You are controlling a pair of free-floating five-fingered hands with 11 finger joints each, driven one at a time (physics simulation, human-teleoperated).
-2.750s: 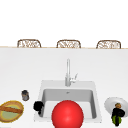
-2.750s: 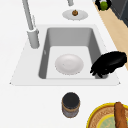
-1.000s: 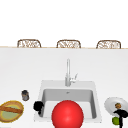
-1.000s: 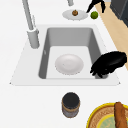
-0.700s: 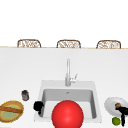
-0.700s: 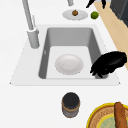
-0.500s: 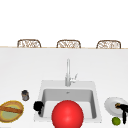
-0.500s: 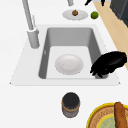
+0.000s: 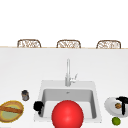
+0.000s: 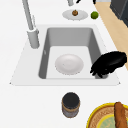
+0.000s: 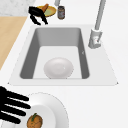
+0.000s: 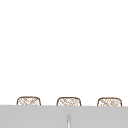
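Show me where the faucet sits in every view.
Front view: faucet centre, behind the sink.
Left side view: faucet upper left, at the sink's left.
Right side view: faucet upper right, at the sink's right.
Upper view: faucet tip, bottom centre.
Shared landmark: the sink; chairs link front and upper views.

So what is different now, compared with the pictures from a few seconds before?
The right hand moved inward over the white plate beside the small brown fruit. The left hand stayed at the sink's left edge; lime, jar and basket did not move.
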